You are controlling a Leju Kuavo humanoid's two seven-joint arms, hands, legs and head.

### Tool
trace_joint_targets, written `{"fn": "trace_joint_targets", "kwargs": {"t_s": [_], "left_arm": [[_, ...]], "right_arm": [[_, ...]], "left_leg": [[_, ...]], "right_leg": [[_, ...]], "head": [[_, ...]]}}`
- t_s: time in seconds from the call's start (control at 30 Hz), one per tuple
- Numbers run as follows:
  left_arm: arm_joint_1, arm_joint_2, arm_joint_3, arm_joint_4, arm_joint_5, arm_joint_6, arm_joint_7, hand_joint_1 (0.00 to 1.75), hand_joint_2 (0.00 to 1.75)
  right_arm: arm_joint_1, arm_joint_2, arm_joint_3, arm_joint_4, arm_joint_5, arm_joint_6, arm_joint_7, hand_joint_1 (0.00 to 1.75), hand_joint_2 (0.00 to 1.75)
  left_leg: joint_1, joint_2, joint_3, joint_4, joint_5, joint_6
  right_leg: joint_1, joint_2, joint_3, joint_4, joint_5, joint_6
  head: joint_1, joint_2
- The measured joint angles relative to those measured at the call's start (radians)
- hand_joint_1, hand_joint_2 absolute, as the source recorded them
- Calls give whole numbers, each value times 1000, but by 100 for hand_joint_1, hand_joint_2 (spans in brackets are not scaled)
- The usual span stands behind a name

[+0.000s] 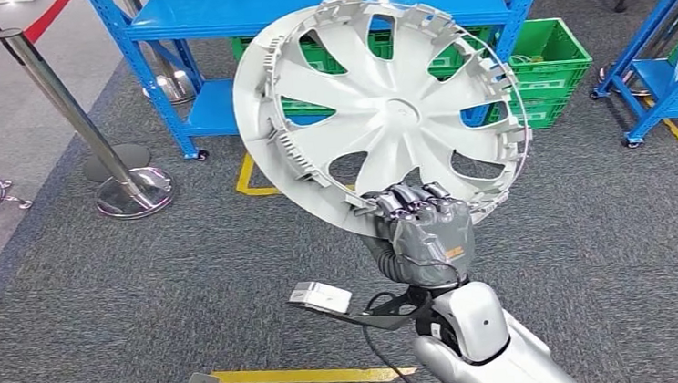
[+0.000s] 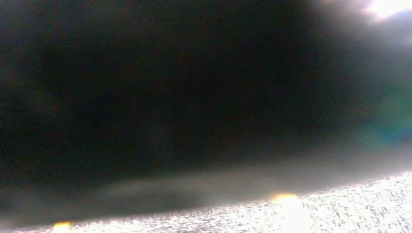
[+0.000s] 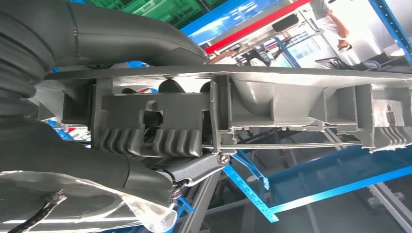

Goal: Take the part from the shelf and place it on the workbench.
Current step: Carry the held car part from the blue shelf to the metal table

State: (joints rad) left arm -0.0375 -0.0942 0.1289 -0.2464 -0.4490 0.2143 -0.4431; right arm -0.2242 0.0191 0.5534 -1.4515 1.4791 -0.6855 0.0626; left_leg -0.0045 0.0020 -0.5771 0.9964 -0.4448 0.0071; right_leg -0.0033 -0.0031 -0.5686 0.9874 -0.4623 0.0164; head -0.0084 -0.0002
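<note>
The part is a light grey wheel cover (image 1: 393, 114) with curved spokes and a clipped rim. It is lifted in the air in front of the blue shelf (image 1: 320, 1), tilted with its inner side toward me. My right hand (image 1: 425, 230) grips its lower rim from below, fingers curled over the edge. In the right wrist view the cover's rim (image 3: 291, 104) runs edge-on across the picture, pinched between the thick thumb (image 3: 121, 34) and the darker fingers (image 3: 73, 160).
Green crates (image 1: 554, 65) sit under and beside the blue shelf. A chrome stanchion (image 1: 84, 129) with a round base stands at the left. Another blue rack (image 1: 673, 65) is at the far right. Yellow tape (image 1: 313, 375) marks the grey carpet near my feet.
</note>
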Motion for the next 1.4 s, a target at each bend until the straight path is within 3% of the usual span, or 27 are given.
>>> {"fn": "trace_joint_targets", "kwargs": {"t_s": [0.43,0.57,0.63,0.7,0.73,0.77,0.8,0.83,0.9,0.97,1.03,1.1,1.13,1.2,1.27,1.3,1.33,1.4], "left_arm": [[-1,0,0,0,-1,-1,6,0,0],[-3,1,-1,0,-2,0,6,0,0],[-5,1,-1,0,-2,0,6,0,0],[-6,0,-1,0,-2,0,7,0,0],[-5,0,-1,0,-3,0,7,0,0],[-5,0,-1,0,-3,0,8,0,0],[-4,0,-1,0,-3,0,9,0,0],[-5,0,-2,0,-3,0,9,0,0],[-7,1,-3,0,-3,0,9,0,0],[-7,2,-4,1,-3,0,10,0,0],[-4,4,-5,1,-3,0,11,0,0],[0,5,-6,1,-3,0,12,0,0],[-1,5,-6,1,-3,0,12,0,0],[-2,5,-7,1,-3,0,12,0,0],[-2,4,-8,1,-3,0,12,0,0],[-1,4,-8,1,-2,0,12,0,0],[-1,4,-8,1,-2,0,12,0,0],[-3,6,-8,1,-2,0,12,0,0]], "right_arm": [[0,0,0,0,20,0,10,175,175],[-4,0,0,0,23,0,11,175,175],[-6,0,0,0,25,0,11,175,175],[-7,0,0,1,28,0,11,175,175],[-6,0,1,2,30,1,11,175,175],[-5,0,1,4,32,1,12,175,175],[-4,0,1,5,34,2,13,175,175],[-4,0,1,6,35,2,15,175,175],[-4,0,1,8,39,2,16,175,175],[-4,0,1,9,42,2,17,175,175],[-2,0,1,10,43,2,18,175,175],[-2,0,1,10,43,2,18,175,175],[-3,0,1,10,44,2,18,175,175],[-3,0,1,10,44,2,19,175,175],[-1,0,1,11,44,3,19,175,175],[-1,0,1,12,44,3,19,175,175],[-2,0,2,12,44,3,19,175,175],[-5,0,2,12,44,3,19,175,175]], "left_leg": [[1,0,-5,1,4,-3],[3,0,-2,-15,17,17],[11,0,2,-33,29,22],[12,-4,-3,-35,33,23],[13,-8,-5,-34,34,21],[15,-13,-7,-34,35,17],[18,-21,-9,-32,37,12],[22,-31,-12,-29,37,6],[29,-51,-22,-12,34,-11],[30,-69,-39,3,35,-29],[33,-83,-50,6,42,-41],[34,-69,-63,28,26,-48],[33,-52,-81,68,0,-49],[31,-19,-136,203,-69,-49],[30,-11,-172,301,-104,-45],[28,-9,-166,300,-96,-40],[24,-5,-142,260,-72,-32],[7,37,-67,129,-22,-9]], "right_leg": [[0,0,-6,2,3,-1],[-2,0,-11,1,2,13],[-3,1,-41,61,-42,20],[-8,2,-97,191,-109,28],[-11,2,-121,247,-130,32],[-15,2,-128,271,-132,37],[-20,2,-117,256,-116,42],[-25,6,-85,202,-86,47],[-37,41,-11,74,-46,56],[-39,65,17,26,-45,49],[-35,52,11,34,-45,28],[-33,34,9,35,-42,12],[-32,22,9,35,-41,5],[-23,-2,8,35,-40,-4],[-14,-25,7,35,-41,-8],[-10,-35,7,35,-41,-10],[-6,-45,7,35,-41,-11],[1,-66,10,35,-43,-12]], "head": [[0,0],[0,0],[2,0],[4,0],[4,0],[4,0],[4,0],[4,0],[6,0],[9,0],[8,0],[5,0],[2,0],[-2,0],[-2,0],[-2,0],[-2,0],[-2,0]]}}
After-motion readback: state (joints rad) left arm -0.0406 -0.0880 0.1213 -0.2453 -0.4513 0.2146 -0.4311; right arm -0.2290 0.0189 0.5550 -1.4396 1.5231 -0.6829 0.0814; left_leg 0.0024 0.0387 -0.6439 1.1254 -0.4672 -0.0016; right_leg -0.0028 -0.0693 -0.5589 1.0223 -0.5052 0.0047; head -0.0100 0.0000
